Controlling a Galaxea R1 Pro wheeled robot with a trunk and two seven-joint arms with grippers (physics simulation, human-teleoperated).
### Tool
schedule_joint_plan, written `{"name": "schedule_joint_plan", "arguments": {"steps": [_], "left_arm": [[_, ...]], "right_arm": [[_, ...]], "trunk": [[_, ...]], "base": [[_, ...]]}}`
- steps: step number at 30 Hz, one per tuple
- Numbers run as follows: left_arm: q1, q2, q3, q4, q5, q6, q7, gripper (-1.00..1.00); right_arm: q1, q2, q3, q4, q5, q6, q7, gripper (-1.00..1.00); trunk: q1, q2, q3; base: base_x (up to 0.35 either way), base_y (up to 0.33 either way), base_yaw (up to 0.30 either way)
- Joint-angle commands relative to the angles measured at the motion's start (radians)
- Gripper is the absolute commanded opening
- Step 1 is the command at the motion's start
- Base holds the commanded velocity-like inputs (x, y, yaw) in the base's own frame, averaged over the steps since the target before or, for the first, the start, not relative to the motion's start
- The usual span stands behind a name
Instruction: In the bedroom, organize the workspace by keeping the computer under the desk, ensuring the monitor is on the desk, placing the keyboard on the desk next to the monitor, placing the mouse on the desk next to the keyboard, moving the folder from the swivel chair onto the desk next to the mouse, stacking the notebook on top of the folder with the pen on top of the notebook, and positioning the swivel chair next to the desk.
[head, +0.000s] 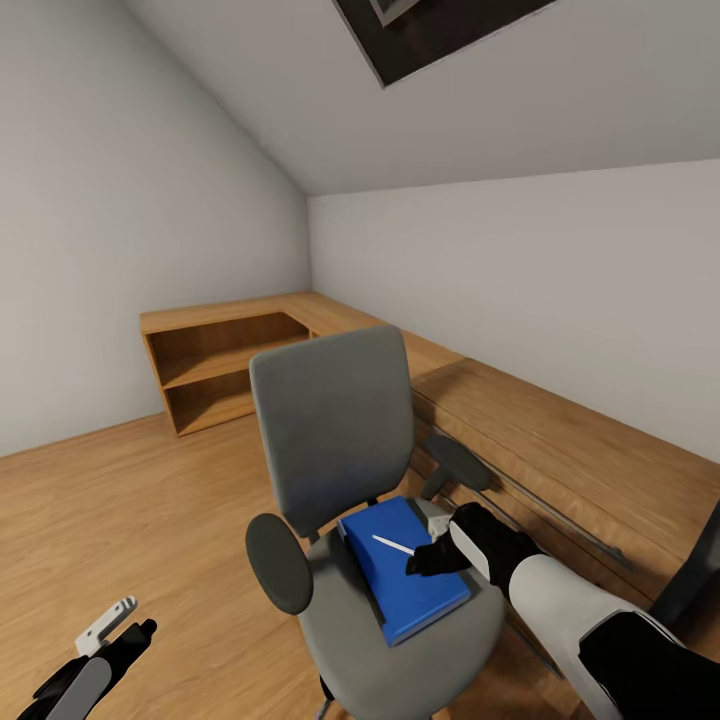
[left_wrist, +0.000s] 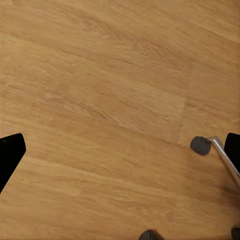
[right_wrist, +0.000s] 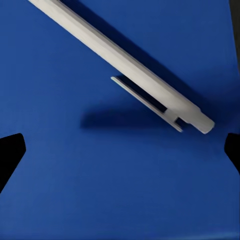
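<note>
The grey swivel chair (head: 335, 440) stands in the middle of the room, its back toward the far wall. On its seat lies the bright blue folder (head: 410, 585), and the white pen (head: 393, 544) rests on top of it. My right gripper (head: 428, 556) hovers just over the pen's near end, open. Up close, the pen (right_wrist: 125, 65) lies slantwise on the folder (right_wrist: 120, 195), beyond my right gripper (right_wrist: 120, 150). My left gripper (head: 120, 630) hangs low beside the chair, open and holding nothing. The desk, computer, monitor, keyboard, mouse and notebook are out of view.
A long light wooden cabinet (head: 560, 440) runs along the right wall behind the chair and ends in open shelves (head: 215, 370) in the corner. A dark shape (head: 692, 570) cuts in at the right edge. The chair's chrome leg and caster (left_wrist: 202, 145) stand on the wooden floor (left_wrist: 100, 100).
</note>
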Motion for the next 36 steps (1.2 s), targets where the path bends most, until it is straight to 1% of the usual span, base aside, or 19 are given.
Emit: {"name": "schedule_joint_plan", "arguments": {"steps": [1,25,36], "left_arm": [[0.000,0.000,0.001,-0.002,0.007,0.004,0.005,1.00],[0.000,0.001,0.001,0.002,0.003,0.001,0.000,1.00],[0.000,0.002,0.001,0.005,0.003,0.001,0.001,1.00]], "right_arm": [[-0.001,-0.001,0.005,-0.001,0.002,0.002,0.005,1.00],[-0.001,0.000,0.009,-0.003,0.003,0.000,0.004,1.00],[-0.001,0.000,0.011,-0.003,0.004,0.000,0.004,1.00]], "trunk": [[0.000,-0.001,-0.001],[0.000,-0.001,-0.001],[0.000,-0.001,-0.001]], "base": [[0.000,0.000,0.000],[0.028,0.000,0.000],[0.185,0.000,0.000]]}}
